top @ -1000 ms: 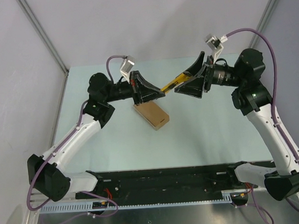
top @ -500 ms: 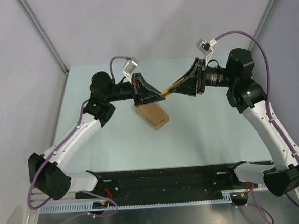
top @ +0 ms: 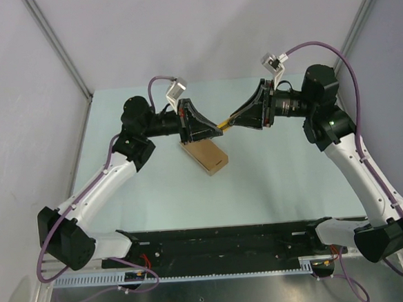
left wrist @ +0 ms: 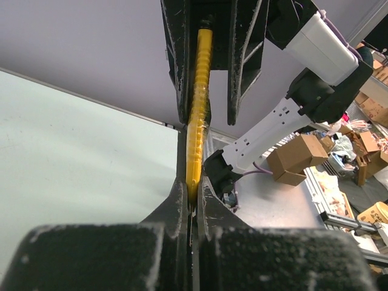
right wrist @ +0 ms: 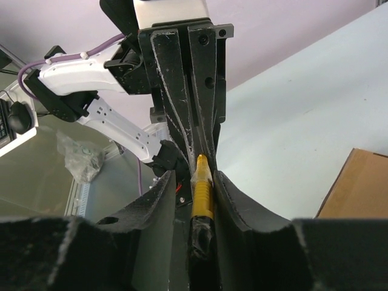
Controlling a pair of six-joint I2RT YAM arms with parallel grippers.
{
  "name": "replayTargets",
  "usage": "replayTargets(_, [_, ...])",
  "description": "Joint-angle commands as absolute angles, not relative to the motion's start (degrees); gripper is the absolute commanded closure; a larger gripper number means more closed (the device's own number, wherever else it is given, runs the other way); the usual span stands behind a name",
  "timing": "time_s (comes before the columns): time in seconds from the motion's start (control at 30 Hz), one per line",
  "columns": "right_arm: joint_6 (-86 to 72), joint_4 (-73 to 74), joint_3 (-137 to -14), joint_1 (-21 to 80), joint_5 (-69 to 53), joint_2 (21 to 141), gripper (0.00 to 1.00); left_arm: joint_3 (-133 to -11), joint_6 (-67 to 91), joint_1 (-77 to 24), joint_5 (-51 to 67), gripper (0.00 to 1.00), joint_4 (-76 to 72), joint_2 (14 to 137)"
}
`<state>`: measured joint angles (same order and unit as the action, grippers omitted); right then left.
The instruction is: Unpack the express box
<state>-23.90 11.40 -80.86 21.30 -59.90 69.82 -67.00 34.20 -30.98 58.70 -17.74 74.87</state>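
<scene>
Over green table (top: pixel 279 176), yellow knife (top: pixel 225 124), express box (top: pixel 207 155), grey walls (top: pixel 214 32)

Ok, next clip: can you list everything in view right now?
table: 1, pale green, under everything
express box: 1, brown cardboard, lying mid-table
utility knife: 1, yellow, held in the air just past the box
spare cartons: several, brown, off the table, background of the left wrist view
left gripper: 1, black, shut on one end of the knife
right gripper: 1, black, fingers flanking the knife's other end, grip unclear
</scene>
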Motion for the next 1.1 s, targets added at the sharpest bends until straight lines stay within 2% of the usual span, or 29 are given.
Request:
replayTargets(0.0, [-23.82,10.99,-81.74,21.97,-62.84,69.7,0.66,-69.61,32.34,-30.67,57.66,1.0,-17.32,74.53])
replayTargets(0.17, [-23.38,11.43,-81.74,21.88,-63.37,69.96,0.7,-69.79,32.26,-30.67,57.74,1.0,-17.05,74.79])
replayTargets(0.27, [-23.29,11.69,-81.74,21.97,-63.46,70.22,0.76,-69.96,32.17,-30.67,57.57,0.99,-16.96,74.88])
replayTargets(0.57, [-23.2,11.69,-81.74,21.97,-63.81,70.58,0.74,-70.14,31.99,-30.67,57.57,0.97,-16.87,75.15])
replayTargets(0.67, [-23.2,11.69,-81.74,21.97,-63.81,70.75,0.9,-69.96,31.9,-30.67,57.31,0.94,-16.79,75.23])
replayTargets(0.7, [-23.12,11.78,-81.74,22.06,-63.81,70.75,1.0,-70.05,31.9,-30.67,57.13,0.92,-16.7,75.06])
replayTargets(0.8, [-22.42,12.3,-81.74,22.06,-62.94,70.58,1.0,-69.87,31.29,-30.59,55.91,0.65,-16.61,74.88])
replayTargets(0.83, [-22.24,12.65,-81.74,22.06,-62.58,70.4,1.0,-69.53,31.2,-30.5,55.38,0.47,-16.61,74.8])
replayTargets(0.87, [-21.89,12.92,-81.74,21.97,-62.14,70.4,1.0,-69.26,31.03,-30.41,54.76,0.39,-16.44,74.36])
replayTargets(0.9, [-21.62,13.7,-81.74,22.06,-60.92,70.31,1.0,-68.74,30.76,-30.06,52.75,0.25,-16.35,74.09])
replayTargets(1.0, [-20.04,15.98,-81.74,21.97,-57.06,69.87,1.0,-67.07,30.85,-28.57,48.62,0.14,-15.56,72.78])
replayTargets(1.07, [-18.46,17.4,-81.74,22.06,-53.98,69.44,1.0,-66.1,31.29,-27.52,42.91,0.12,-13.99,72.16])
